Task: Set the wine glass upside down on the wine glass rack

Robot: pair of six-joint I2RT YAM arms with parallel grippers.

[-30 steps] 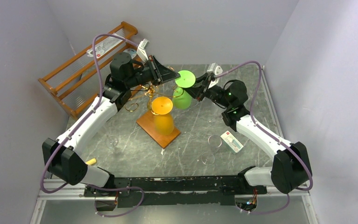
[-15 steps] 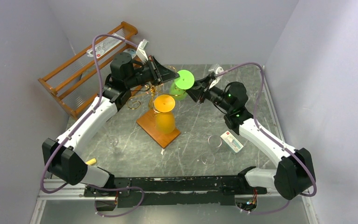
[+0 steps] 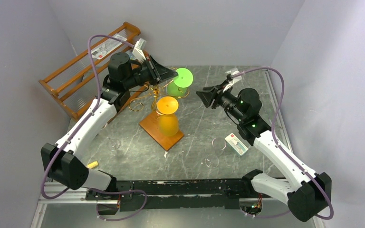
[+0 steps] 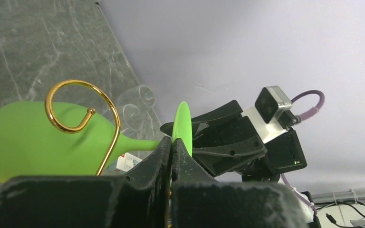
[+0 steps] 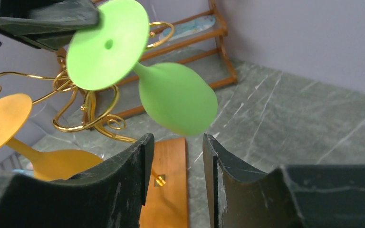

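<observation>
Green wine glass (image 3: 184, 77) tilted by gold rack (image 3: 149, 124) | left tool (image 3: 174, 74) clamps foot's rim | right tool (image 3: 200, 94) open, apart

The grey marbled desk (image 3: 197, 128) carries the wine glass rack (image 3: 164, 140) on its wooden base near the middle. A clear glass (image 3: 114, 143) lies to the left, two more glasses (image 3: 218, 143) and a small box (image 3: 236, 144) to the right, and a yellow object (image 3: 93, 164) at the near left.
</observation>
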